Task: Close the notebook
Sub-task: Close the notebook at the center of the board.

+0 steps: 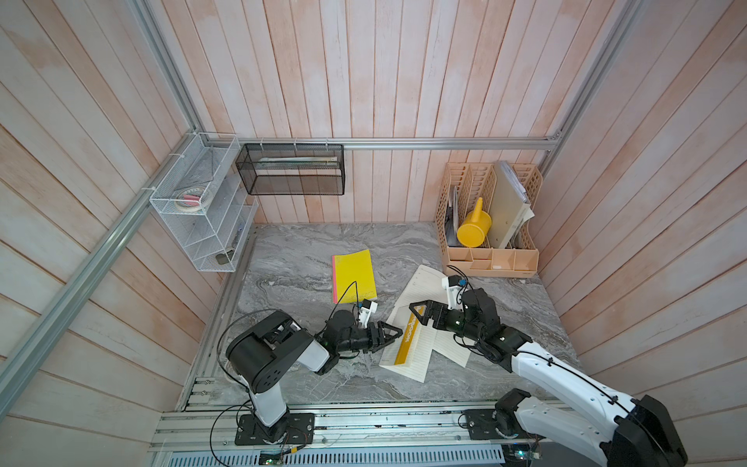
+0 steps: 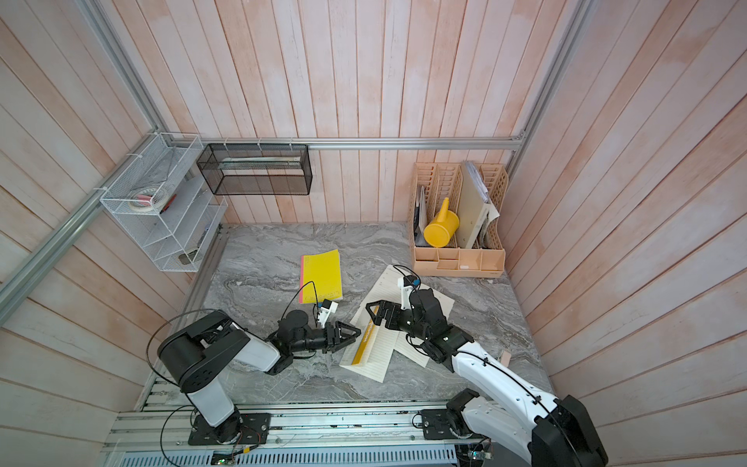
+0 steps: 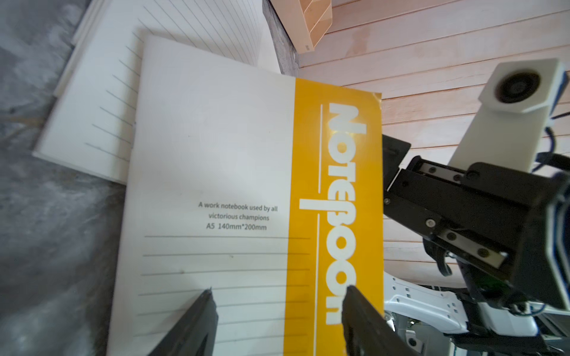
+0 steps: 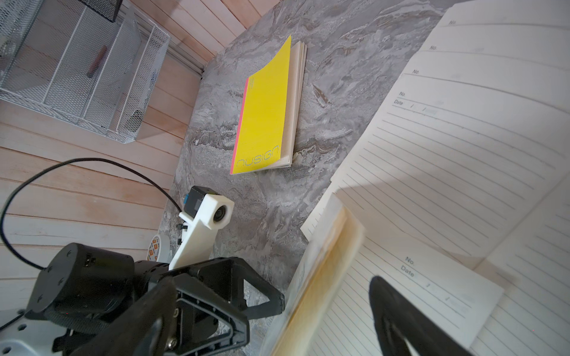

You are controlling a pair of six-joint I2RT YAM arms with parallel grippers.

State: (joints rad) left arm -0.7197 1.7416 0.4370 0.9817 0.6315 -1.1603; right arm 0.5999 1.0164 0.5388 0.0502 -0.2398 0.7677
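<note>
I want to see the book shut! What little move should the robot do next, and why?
Probably push the left hand forward to tip the notebook cover down onto the lined pages. The cover stands half raised, and the open hand sits just in front of its printed face.

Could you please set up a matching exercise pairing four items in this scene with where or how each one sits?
1. open notebook
2. yellow notebook
3. watering can
4. tape roll

A. in the white wire basket
B. closed, flat on the table
C. in the beige organiser
D. cover raised off its pages

Pairs: 1-D, 2-B, 3-C, 4-A
</note>
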